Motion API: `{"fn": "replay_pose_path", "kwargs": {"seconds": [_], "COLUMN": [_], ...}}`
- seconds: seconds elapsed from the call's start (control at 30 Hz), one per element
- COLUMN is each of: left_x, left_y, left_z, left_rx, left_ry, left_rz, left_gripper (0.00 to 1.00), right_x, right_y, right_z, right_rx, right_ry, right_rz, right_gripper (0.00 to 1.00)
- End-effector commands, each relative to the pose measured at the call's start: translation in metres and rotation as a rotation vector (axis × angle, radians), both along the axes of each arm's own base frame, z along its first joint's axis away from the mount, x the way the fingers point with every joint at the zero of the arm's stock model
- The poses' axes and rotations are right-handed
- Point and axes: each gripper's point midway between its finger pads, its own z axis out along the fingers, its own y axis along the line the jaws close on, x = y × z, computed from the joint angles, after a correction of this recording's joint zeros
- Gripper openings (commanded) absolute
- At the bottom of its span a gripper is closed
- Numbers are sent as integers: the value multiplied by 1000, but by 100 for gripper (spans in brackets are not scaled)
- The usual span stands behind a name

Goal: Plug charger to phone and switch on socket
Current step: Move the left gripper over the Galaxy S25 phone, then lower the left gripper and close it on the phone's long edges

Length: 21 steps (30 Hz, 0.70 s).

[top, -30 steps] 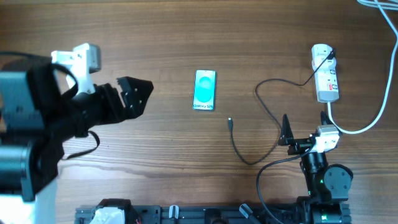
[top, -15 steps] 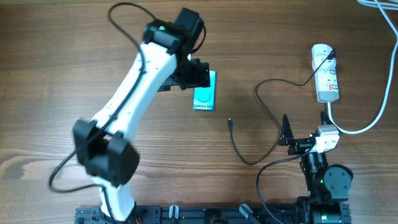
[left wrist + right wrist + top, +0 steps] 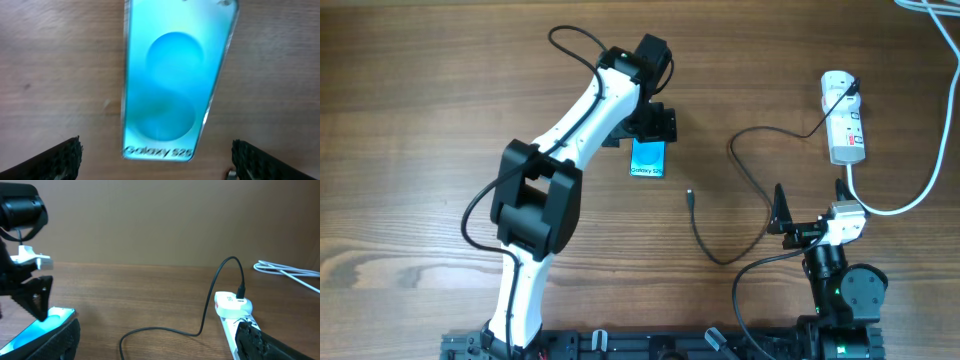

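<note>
Left gripper [image 3: 157, 154] is seen spread wide and empty, with the phone [image 3: 172, 85] lying flat directly beneath, framed between its fingers [image 3: 65, 155].

1. The phone [image 3: 649, 159] is lying flat on the table [image 3: 440, 80].
2. The left gripper [image 3: 658, 128] is hanging over the phone's far end.
3. The charger [image 3: 732, 150] is looping to the right of the phone.
4. Its connector [image 3: 690, 197] is lying just right of the phone, nearer the robot, not touching it.
5. The socket [image 3: 843, 130] is lying well right of the phone, holding the charger's plug.
6. The right gripper [image 3: 782, 215] is sitting right of the phone, nearer the robot, beside the loop.
</note>
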Motion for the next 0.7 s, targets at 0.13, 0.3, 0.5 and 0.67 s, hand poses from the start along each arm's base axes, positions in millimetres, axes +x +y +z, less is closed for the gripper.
{"fn": "replay_pose_path", "kwargs": {"seconds": [0.13,0.3,0.5,0.67], "left_x": [7,8,8,12], "left_y": [-15,-7,-5,-8], "left_z": [-32,-47,-52,-52], "left_rx": [-1,61,73,63], "left_ry": [-19,-18,-16,-34], "left_rz": [-14,-20,-50,-50], "left_gripper": [100,100,100,100], "right_x": [0,0,0,0], "right_y": [0,0,0,0], "right_z": [2,2,2,2], "right_rx": [-17,-18,-18,-17], "right_ry": [-10,-9,-10,-9], "right_rz": [-5,-5,-5,-5], "right_gripper": [100,100,100,100]}}
